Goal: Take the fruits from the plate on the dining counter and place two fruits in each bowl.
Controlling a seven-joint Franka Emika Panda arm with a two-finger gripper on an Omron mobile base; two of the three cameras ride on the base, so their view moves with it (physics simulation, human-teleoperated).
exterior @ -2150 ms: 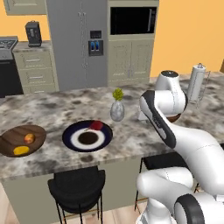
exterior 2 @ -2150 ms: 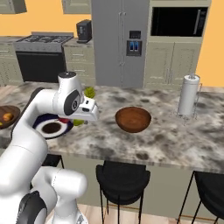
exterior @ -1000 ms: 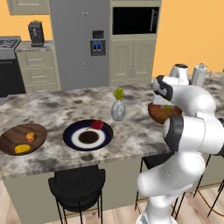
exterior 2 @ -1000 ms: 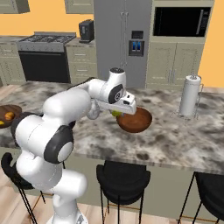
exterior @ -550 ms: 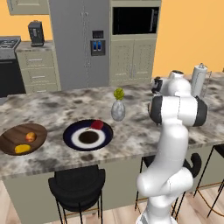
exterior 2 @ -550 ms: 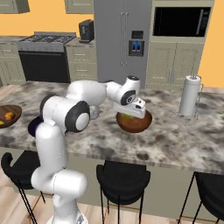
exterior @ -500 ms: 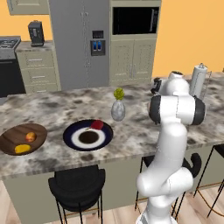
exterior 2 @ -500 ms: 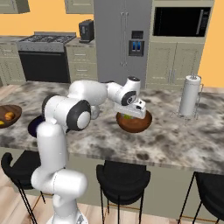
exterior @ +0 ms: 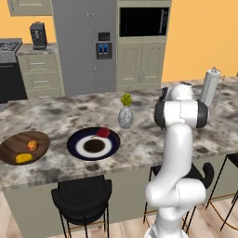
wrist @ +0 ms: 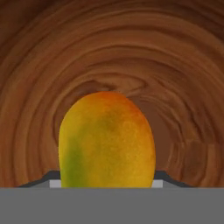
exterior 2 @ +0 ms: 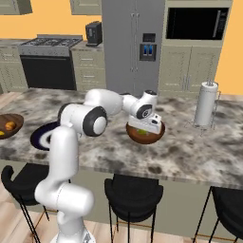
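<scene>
Left base view: red fruit sits at one o'clock on the plate.
Right base view: my gripper dips into the right bowl.
Hand view: I'm clamped on the yellow-green mango over wood grain.

No readable text, labels, brands, numbers or signs anywhere. The fridge has a small blue-lit dispenser panel, too small to make out any writing; the microwave front is blank.
</scene>
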